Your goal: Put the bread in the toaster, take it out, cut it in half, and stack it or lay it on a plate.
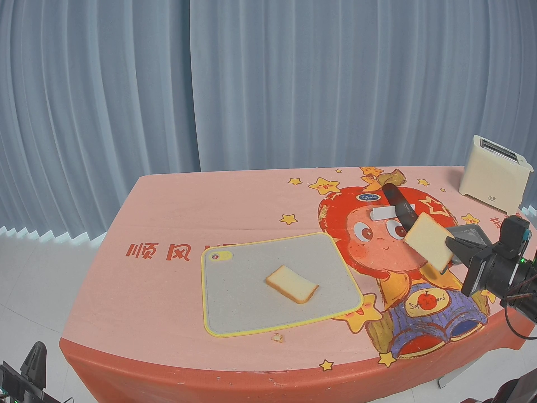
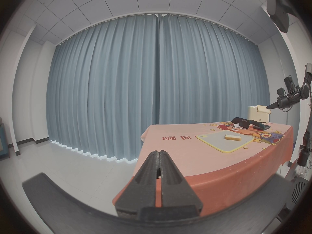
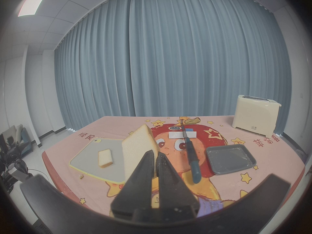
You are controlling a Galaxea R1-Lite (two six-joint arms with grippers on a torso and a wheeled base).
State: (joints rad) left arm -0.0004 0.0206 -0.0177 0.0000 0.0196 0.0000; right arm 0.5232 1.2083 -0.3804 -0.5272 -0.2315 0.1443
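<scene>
Got a slice (image 1: pixel 429 240) pinched by one edge in the right hand (image 1: pixel 450 244), held tilted in the air over the right side of the surface (image 1: pixel 168 225). Hangs roughly between the knife (image 1: pixel 400 204) and the tray (image 1: pixel 472 233), and seems to be touching neither.

Handling-wise, probably light, soft and crumbly. Will likely squash or tear under a hard squeeze, and sag if held by a thin corner only. Best taken across the crust edge, where firmest, with a gentle clamp, and kept close to upright for dropping into a slot. Not slippery, so no need for much force.

Relative to the hand: clamped at the lower edge right at the fingertips, with most of the slice sticking out past them, up and toward the middle of the surface. Looks a bit off to one side of the fingers in the wrist view, so hard to say how deep the bite goes.

Well apart from the toaster (image 1: pixel 494 173) at the far right corner.

Also a smaller piece (image 1: pixel 292 284) lying flat on the board (image 1: pixel 240 309), near the middle.

Left hand (image 2: pixel 159 155) pressed together on nothing, parked low off the near left corner.
</scene>
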